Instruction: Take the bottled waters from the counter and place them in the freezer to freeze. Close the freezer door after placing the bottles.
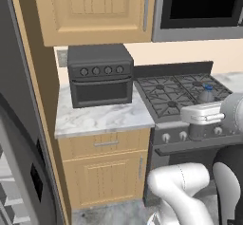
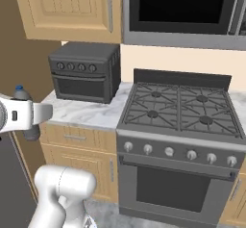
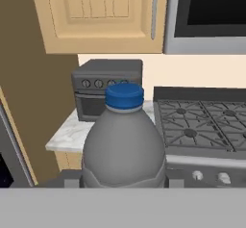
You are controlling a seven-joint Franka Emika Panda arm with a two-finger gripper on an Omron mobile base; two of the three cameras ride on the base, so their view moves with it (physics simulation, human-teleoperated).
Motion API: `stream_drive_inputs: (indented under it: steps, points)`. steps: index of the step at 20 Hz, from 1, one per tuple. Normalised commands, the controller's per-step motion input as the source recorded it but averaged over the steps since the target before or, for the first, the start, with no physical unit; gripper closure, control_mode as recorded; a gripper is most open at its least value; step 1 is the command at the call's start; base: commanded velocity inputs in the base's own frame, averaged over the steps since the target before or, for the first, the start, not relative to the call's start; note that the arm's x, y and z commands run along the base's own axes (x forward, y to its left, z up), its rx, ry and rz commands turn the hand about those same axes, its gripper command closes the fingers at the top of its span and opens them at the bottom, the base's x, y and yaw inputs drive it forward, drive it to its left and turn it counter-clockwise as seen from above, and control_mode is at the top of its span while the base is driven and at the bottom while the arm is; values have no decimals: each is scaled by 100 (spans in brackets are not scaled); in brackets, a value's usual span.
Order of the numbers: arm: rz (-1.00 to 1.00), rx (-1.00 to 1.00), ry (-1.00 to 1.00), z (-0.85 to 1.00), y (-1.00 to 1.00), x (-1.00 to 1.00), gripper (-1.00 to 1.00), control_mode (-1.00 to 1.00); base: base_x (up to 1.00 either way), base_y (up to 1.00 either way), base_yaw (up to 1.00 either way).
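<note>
gripper point(image 3: 123, 181): jaws pinch the bottle high on its body, one finger on each side; grip looks firm, no tilt.
bottle point(image 3: 124, 140): upright in the hand, blue cap point(image 3: 124, 96) on top. Held off the counter, in the air in front of the cabinets. In the right base view it hangs point(image 2: 25, 112) just left of the counter's front edge; in the left base view its cap pokes up behind the white hand point(image 1: 207, 90).
why upright: side pinch keeps it vertical, so it can stand on a shelf on release.
freezer point(image 1: 7, 172): left edge of the left base view, pale shelves show, so the door looks open. Bottle is well apart from it; transfer leg not finished, I'd say.
counter point(image 1: 102, 117): bare marble in front of the toaster oven point(image 1: 100, 75). Second bottle: can't find it here.
stove point(image 2: 180, 109): right of the counter, not involved.
next: likely swing left to the shelves, watch the side wall panel.
</note>
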Motion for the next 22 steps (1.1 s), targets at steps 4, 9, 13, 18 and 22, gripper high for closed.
stream_drive_inputs:
  steps: [4, 9, 13, 18, 22]
  points:
    - [0, 0, 0, 0, 0, 0, 100, 100, -82, 0, 0]
    - [0, 0, 0, 0, 0, 0, 100, 100, -76, 5, 0]
    - [0, 0, 0, 0, 0, 0, 100, 100, -61, 27, 0]
    - [0, 0, 0, 0, 0, 0, 100, 100, -45, 48, 0]
    - [0, 0, 0, 0, 0, 0, 100, 100, -22, 71, 0]
